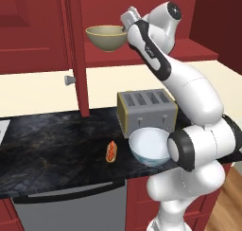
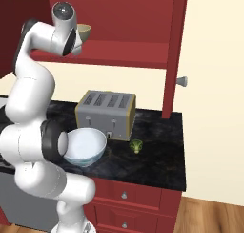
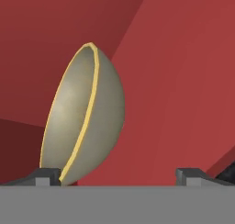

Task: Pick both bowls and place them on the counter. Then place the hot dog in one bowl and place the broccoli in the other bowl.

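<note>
The olive-tan bowl point(image 1: 107, 37) point(image 2: 85, 32) point(image 3: 85, 117) with a yellowish rim stands on the red shelf point(image 1: 194, 50) inside the open cupboard. My gripper point(image 1: 125, 22) point(image 3: 119, 175) is open at its right rim; in the hand view the rim runs down just inside the left fingertip point(image 3: 46, 175), and the right one is out in free air. The white bowl point(image 1: 149, 145) point(image 2: 86, 146) sits on the black counter point(image 1: 47, 140) point(image 2: 162, 151) in front of the toaster. The hot dog point(image 1: 111, 151) lies left of it. The broccoli point(image 2: 137, 145) lies right of the toaster.
A silver toaster point(image 1: 144, 109) point(image 2: 107, 113) stands at the back of the counter under the shelf. Open red cupboard doors point(image 1: 78, 50) point(image 2: 174, 50) hang at both sides, with a knob point(image 1: 69, 79) sticking out. The counter ends at the right edge point(image 2: 183, 151).
</note>
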Robot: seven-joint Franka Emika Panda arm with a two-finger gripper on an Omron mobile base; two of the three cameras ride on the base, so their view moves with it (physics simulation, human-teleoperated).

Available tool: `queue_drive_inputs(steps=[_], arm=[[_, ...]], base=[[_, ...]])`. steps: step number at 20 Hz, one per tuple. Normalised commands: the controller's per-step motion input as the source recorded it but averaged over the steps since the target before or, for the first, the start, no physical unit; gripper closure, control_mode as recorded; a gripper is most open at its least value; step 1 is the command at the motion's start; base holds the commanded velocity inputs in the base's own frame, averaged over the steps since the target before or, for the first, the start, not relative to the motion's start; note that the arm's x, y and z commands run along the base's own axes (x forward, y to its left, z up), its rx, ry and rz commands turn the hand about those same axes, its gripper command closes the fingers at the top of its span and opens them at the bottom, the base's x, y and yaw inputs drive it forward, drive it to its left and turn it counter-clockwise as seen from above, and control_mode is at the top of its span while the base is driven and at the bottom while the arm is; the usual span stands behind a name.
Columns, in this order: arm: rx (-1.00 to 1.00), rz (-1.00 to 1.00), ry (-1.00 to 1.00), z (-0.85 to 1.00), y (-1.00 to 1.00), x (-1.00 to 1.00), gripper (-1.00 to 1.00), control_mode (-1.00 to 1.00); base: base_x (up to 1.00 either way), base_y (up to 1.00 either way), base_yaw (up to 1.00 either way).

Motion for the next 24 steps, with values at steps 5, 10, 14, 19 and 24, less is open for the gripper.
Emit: queue_drive_inputs(steps=[5,10,14,19,24], arm=[[0.00,0.00,0.00,-0.05,0.17,0.32,-1.00,-1.00],[0.00,0.00,0.01,-0.05,0.14,0.27,-1.00,-1.00],[0.00,0.00,0.01,-0.04,0.10,0.14,-1.00,-1.00],[0.00,0.00,0.03,-0.09,0.07,0.07,-1.00,-1.00],[0.00,0.00,0.06,-0.13,0.11,0.12,-1.00,-1.00]], base=[[0.00,0.00,0.00],[0.00,0.00,0.00],[0.00,0.00,0.00],[0.00,0.00,0.00],[0.00,0.00,0.00]])
